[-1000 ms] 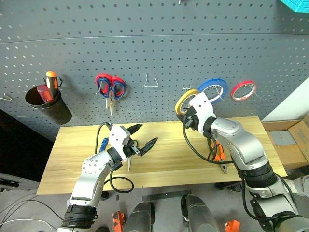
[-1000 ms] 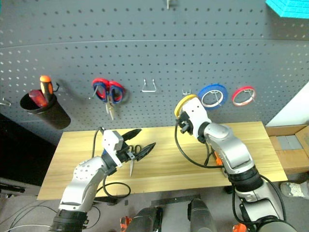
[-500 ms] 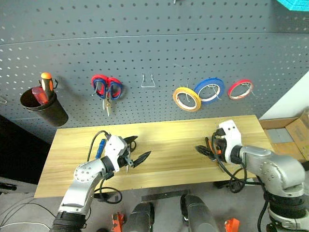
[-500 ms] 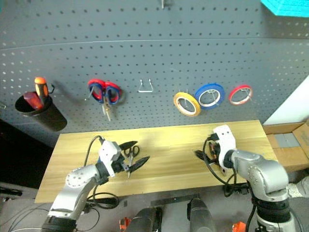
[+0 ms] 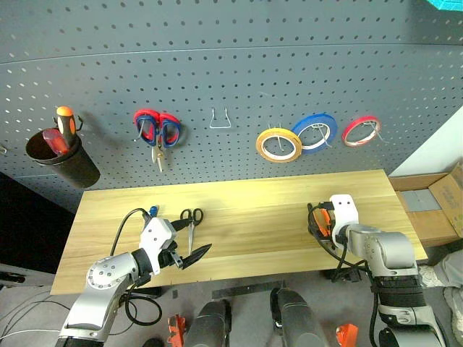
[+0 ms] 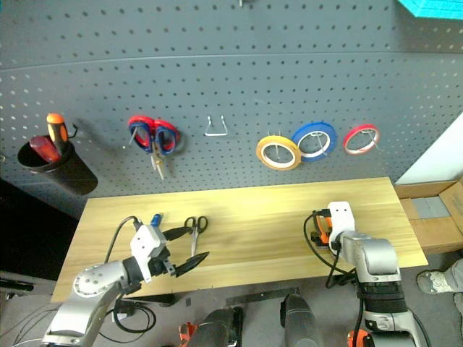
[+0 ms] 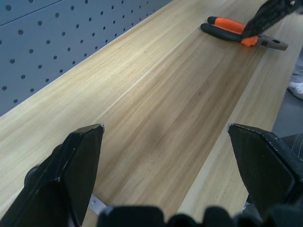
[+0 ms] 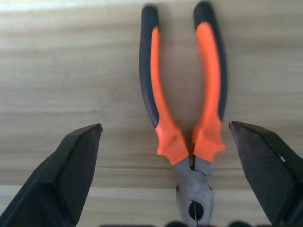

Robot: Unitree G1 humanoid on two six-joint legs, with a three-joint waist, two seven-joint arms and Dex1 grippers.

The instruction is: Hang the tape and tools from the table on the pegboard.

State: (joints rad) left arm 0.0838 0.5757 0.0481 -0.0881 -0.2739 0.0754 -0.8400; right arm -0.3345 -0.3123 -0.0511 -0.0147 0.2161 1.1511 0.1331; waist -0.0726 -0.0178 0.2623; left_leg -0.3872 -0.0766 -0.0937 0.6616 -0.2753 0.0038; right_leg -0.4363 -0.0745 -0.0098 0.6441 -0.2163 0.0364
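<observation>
Currently, status by item:
yellow-tan translucent tape ring (image 5: 278, 144): hanging on a hook of the dark grey perforated pegboard (image 5: 231, 65), just left of a blue tape ring (image 5: 315, 133); red tape ring (image 5: 361, 131) further right.
orange-and-black-handled pliers (image 8: 183, 109): flat on the light yellowish wooden table (image 5: 246, 210), right side, handles spread, steel nose toward the right wrist camera.
right gripper (image 8: 165, 179): over the pliers, angled down at the table, fingers spread wide to either side of them, nothing grasped, no contact visible.
left gripper (image 6: 187, 249): low over the near left part of the table, fingers released and wide apart, holding nothing; pointing across the wood toward the pliers at the far end of its wrist view.
black-handled scissors with long blades (image 5: 191, 224): lying on the table just beside the left gripper, handle loops toward the pegboard, blades toward the near edge; touching or not, cannot tell.
slim blue-handled screwdriver (image 5: 154, 211): on the table left of the black scissors, mostly hidden behind the left arm, only the blue tip showing.
red-and-blue-handled scissors (image 5: 156, 131): hung on the pegboard, upper left.
bare metal hook (image 5: 221, 119): between those scissors and the yellow-tan ring.
black cup (image 5: 64, 158): mounted far left on the pegboard, orange-handled screwdriver (image 5: 66, 121) standing in it.
</observation>
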